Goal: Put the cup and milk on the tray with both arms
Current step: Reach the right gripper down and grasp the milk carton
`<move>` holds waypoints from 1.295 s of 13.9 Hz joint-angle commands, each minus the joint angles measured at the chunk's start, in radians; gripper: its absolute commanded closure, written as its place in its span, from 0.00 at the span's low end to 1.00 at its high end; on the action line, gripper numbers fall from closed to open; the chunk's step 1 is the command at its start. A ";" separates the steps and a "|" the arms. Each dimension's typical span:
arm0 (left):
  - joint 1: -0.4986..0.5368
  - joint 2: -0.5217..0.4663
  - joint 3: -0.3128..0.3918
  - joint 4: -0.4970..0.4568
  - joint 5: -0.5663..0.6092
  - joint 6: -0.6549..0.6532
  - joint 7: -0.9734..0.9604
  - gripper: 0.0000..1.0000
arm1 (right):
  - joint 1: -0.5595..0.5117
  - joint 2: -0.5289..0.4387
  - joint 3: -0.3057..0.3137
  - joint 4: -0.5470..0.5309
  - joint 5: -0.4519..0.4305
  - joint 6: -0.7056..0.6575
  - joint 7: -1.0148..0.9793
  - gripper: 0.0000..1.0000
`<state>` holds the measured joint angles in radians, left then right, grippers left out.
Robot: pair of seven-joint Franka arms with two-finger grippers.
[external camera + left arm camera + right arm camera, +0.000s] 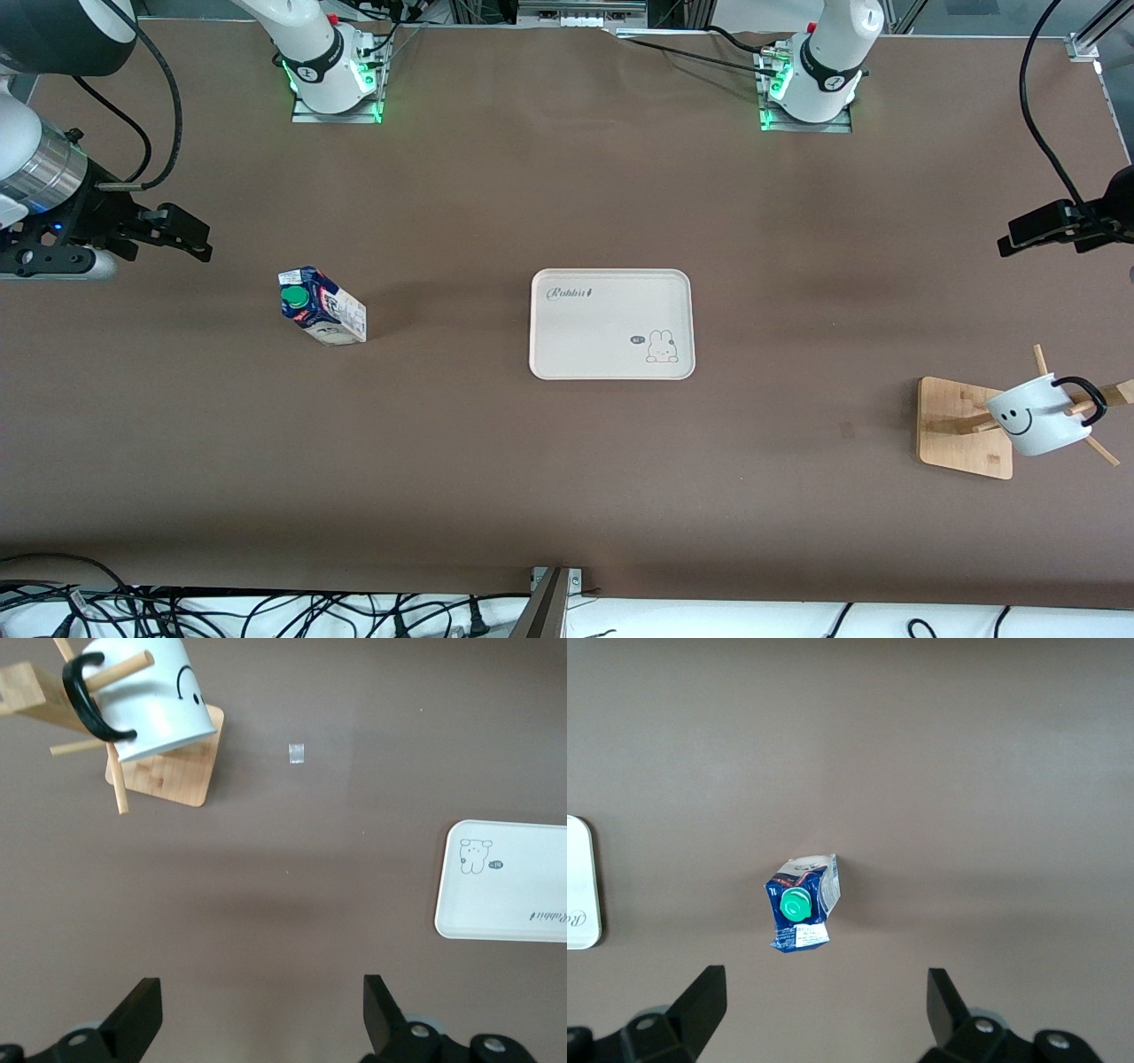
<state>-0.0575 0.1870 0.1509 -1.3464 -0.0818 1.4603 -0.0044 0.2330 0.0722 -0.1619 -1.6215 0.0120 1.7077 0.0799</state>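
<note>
With the tray (611, 324) bare mid-tabletop, both tools gape empty: the right tool (182, 232) should drop squarely over the upright milk (322, 306) toward its end, while the left tool (1036, 232) approaches the cup (1036, 415) hanging on the rack (964, 427) toward its own end.

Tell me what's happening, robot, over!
Left gripper and right gripper open, empty, up over table ends. Cup hangs on wooden rack; milk upright on table; tray bare. Nothing blocking.
</note>
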 commanded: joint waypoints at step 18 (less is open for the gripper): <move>0.010 -0.106 0.007 -0.194 0.025 0.170 0.110 0.00 | 0.069 0.173 0.013 -0.246 0.031 0.294 0.008 0.00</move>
<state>-0.0493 0.0990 0.1619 -1.5056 -0.0673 1.6066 0.0972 0.3036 0.2802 -0.1453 -1.7589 0.0290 1.9225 0.0824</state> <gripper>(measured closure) 0.000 0.000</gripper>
